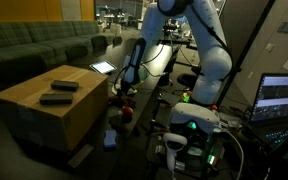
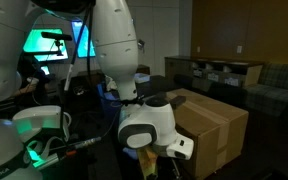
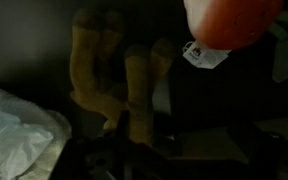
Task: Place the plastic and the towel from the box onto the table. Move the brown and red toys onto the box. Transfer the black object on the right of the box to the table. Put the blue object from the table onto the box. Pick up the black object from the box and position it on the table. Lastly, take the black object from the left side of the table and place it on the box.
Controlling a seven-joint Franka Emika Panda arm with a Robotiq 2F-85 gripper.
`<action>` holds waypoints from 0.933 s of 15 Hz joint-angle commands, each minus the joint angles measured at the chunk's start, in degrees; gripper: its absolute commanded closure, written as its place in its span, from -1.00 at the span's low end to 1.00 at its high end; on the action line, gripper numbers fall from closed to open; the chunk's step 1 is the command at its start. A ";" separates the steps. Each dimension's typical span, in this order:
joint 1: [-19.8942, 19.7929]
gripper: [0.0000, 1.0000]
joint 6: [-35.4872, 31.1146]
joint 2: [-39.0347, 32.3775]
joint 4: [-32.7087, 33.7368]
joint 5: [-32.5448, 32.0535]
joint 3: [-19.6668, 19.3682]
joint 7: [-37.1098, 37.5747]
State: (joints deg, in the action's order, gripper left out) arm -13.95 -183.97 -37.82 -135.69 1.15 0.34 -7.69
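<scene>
The arm (image 1: 206,50) is glossy white, built of thick, smooth, rounded segments that swell into bulbous joints. One joint housing (image 2: 149,125) seen close in an exterior view is a white dome with a dark-grey band around its cap. Farthest from the jaws, the squat white base (image 1: 196,120) glows green in both exterior views. Just above the jaws the white shell gives way to a slim black end section (image 1: 134,62). In the wrist view the robot's own parts are too dark to make out.
</scene>
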 commanded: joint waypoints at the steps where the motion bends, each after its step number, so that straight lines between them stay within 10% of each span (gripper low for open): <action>1: 2.32 -1.00 -5.27 -3.67 0.71 -0.46 -1.36 2.47; 14: 3.80 -1.00 -8.50 -12.56 6.94 -0.64 -4.68 3.17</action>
State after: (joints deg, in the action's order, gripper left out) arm -11.69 -190.98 -48.15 -131.17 1.15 -2.44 -5.86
